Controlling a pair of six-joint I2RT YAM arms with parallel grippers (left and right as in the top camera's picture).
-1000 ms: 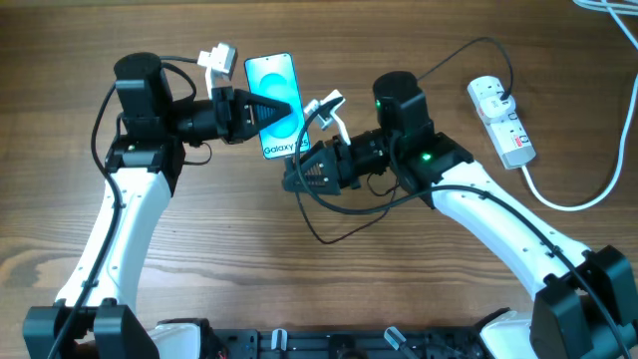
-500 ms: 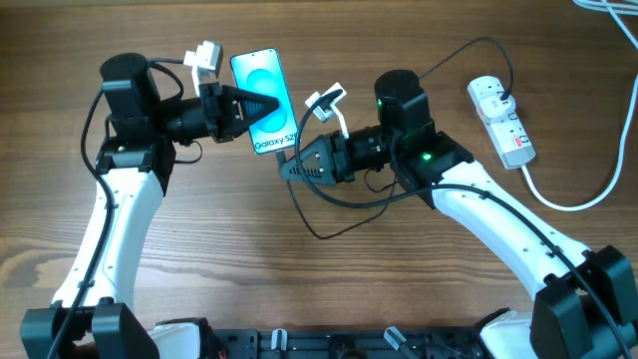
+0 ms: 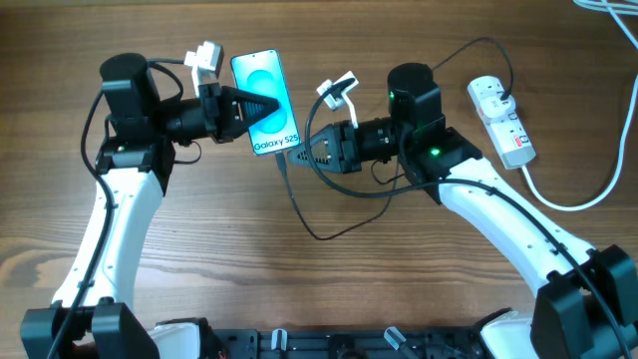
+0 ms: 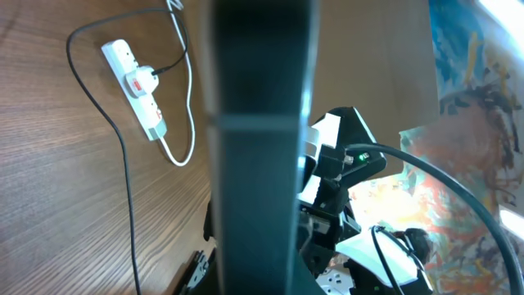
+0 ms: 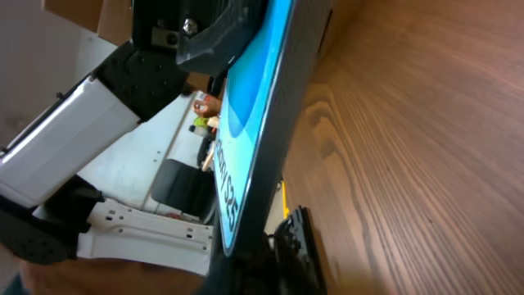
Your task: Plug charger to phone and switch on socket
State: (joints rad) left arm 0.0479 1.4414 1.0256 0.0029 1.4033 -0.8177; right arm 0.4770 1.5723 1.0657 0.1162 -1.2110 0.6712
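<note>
At the upper left of the overhead view, the left gripper (image 3: pixel 263 106) is clamping the phone (image 3: pixel 257 74) across its middle, holding it above the wooden table (image 3: pixel 229 279) with the teal screen facing up and the lettered bottom edge pointing toward the lower right. Compared with a second ago, the phone is sitting further left and a little higher; over the last half second it is hardly shifting at all. In the left wrist view, the phone (image 4: pixel 258 164) is filling the centre as a dark vertical band, seen edge-on.

Toward the centre, the right gripper (image 3: pixel 291 158) is closing on nothing just beside the end of the charger (image 3: pixel 317 237), whose thin black cable is dropping from the phone's bottom edge and looping over the table. Its tip is lying just beside the phone's lower right corner. Against half a second ago, this gripper is sitting slightly higher and to the right, and its arm is drawn further right. Whether the plug is fully in the phone cannot be told. In the right wrist view, the phone's screen (image 5: pixel 254 98) is looming close, tilted steeply.

At the upper right, the socket (image 3: pixel 501 122) is lying flat, well apart from both grippers, with a thick white cable (image 3: pixel 578 204) curving away below it.
</note>
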